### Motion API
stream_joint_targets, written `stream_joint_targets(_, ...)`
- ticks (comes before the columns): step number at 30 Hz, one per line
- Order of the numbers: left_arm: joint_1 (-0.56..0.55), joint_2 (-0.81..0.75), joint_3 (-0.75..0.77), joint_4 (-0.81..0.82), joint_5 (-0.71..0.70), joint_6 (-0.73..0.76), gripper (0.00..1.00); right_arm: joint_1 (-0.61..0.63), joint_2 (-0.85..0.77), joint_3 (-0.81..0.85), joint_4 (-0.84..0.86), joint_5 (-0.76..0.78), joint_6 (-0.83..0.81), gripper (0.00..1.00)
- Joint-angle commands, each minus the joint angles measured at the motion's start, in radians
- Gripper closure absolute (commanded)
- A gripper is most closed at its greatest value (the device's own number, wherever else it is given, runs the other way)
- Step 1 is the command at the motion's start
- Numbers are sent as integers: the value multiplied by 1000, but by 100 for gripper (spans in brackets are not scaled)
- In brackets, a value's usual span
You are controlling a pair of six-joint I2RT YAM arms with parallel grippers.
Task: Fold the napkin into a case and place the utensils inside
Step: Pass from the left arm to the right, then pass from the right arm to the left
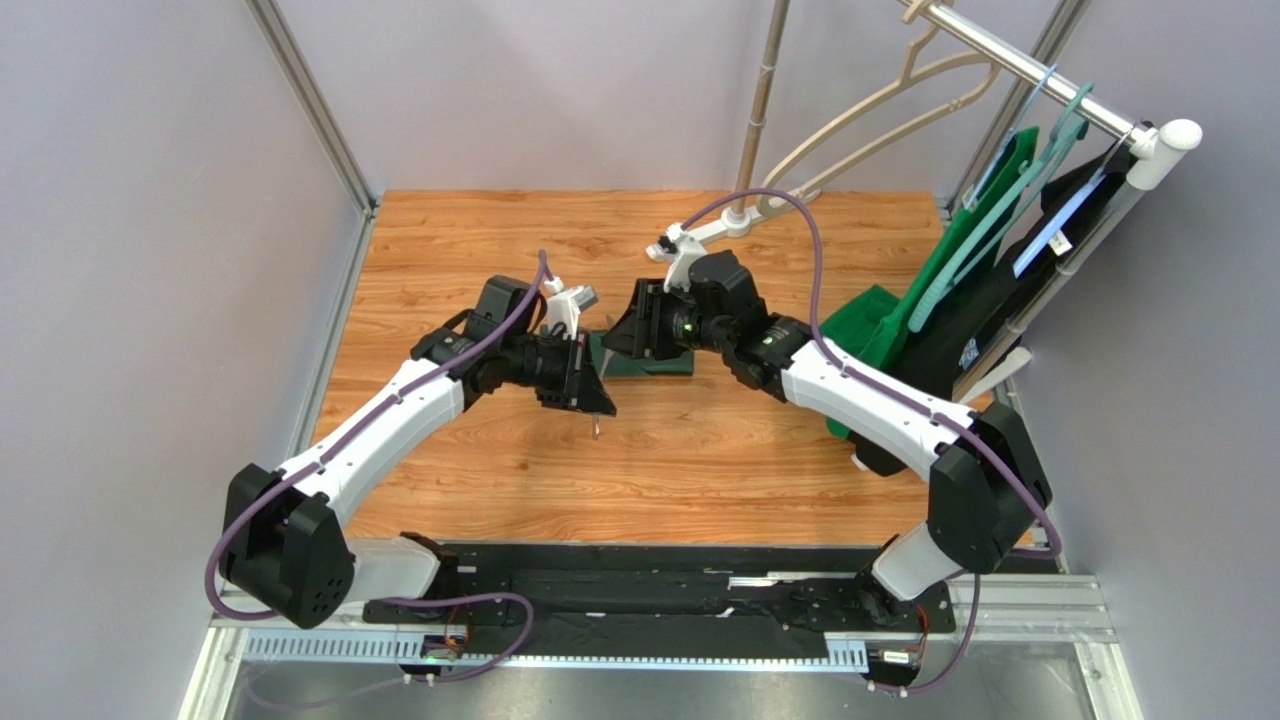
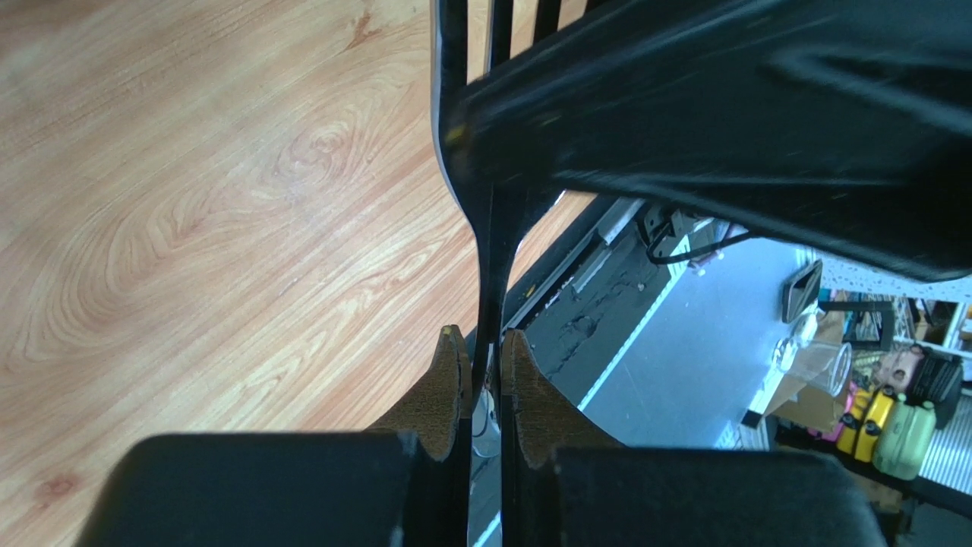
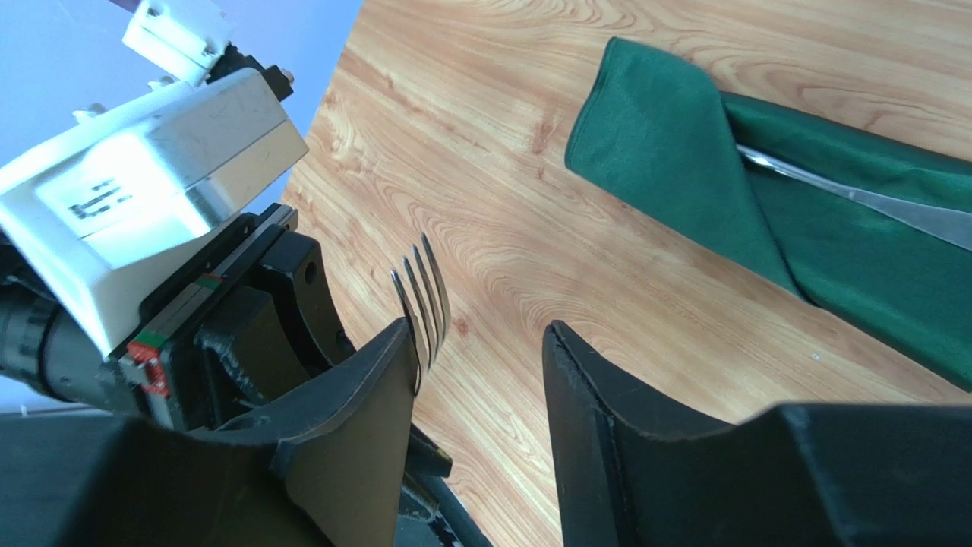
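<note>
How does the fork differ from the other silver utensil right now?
The fork is held in the air, clamped by the left end effector; the other utensil lies tucked inside the green case. The fork's tines are in plain view; the other utensil shows only part of its length. Both are slim silver metal.

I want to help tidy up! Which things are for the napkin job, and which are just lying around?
For the job: fork, green case, silver utensil inside it.
Just lying about: bright green garment, black garment.
</note>
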Motion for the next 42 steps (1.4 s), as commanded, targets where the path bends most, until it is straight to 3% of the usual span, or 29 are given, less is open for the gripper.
stream_joint_targets(1, -15, -13, 26, 31, 39, 33, 100, 17, 34, 64, 11, -36, -32, 63)
stream_joint_targets(3, -15, -15, 25, 31, 48, 35, 100, 17, 42, 67, 5, -31, -27, 83)
stream_joint_targets(4, -15, -18, 23, 31, 46, 30, 100, 16, 36, 59, 6, -34, -27, 100)
stream_joint_targets(7, -4, -33, 26, 13, 42, 13, 91, 5, -37, -76, 144, -38, 22, 100)
stream_joint_targets(8, 5, -53, 25, 16, 60, -14, 74, -1, -64, -123, 250, -39, 43, 100)
stream_joint_targets(11, 71, -143, -44, 128, 132, -124, 57, -24, -200, -318, 467, -13, 91, 100)
stream_joint_targets(12, 86, -170, -117, 187, 164, -163, 56, -24, -272, -375, 532, -1, 105, 100)
stream_joint_targets(14, 114, -209, -187, 390, 260, -273, 55, -24, -330, -501, 692, 37, 165, 100)
stream_joint_targets(22, 114, -201, -334, 776, 406, -477, 55, -22, -384, -595, 845, 88, 281, 100)
stream_joint_targets(27, 106, -191, -354, 852, 437, -540, 56, -21, -340, -590, 926, 96, 349, 100)
stream_joint_targets(30, 102, -190, -360, 921, 459, -577, 64, -13, -312, -582, 954, 111, 366, 100)
stream_joint_targets(31, 102, -181, -356, 924, 477, -577, 77, -13, -302, -579, 971, 105, 372, 100)
stream_joint_targets(33, 102, -165, -316, 841, 512, -542, 88, -16, -295, -567, 956, 81, 367, 100)
stream_joint_targets(34, 102, -162, -270, 773, 526, -445, 99, -16, -303, -565, 895, 79, 358, 99)
stream_joint_targets(35, 102, -162, -236, 681, 523, -372, 100, -16, -326, -556, 853, 73, 335, 86)
stream_joint_targets(36, 106, -161, -195, 418, 507, -180, 100, -27, -350, -529, 791, 64, 270, 81)
stream_joint_targets(37, 106, -147, -110, 293, 470, -87, 100, -35, -372, -507, 621, 45, 237, 74)
stream_joint_targets(38, 106, -138, -75, 192, 456, -15, 100, -45, -387, -481, 523, 30, 185, 54)
stream_joint_targets(39, 106, -128, -51, 62, 428, 33, 100, -70, -398, -445, 415, -7, 129, 52)
stream_joint_targets(40, 106, -119, -35, 45, 404, 64, 100, -87, -403, -365, 224, -75, -1, 50)
stream_joint_targets(42, 106, -121, -40, 71, 414, 41, 100, -105, -420, -319, 82, -90, -102, 46)
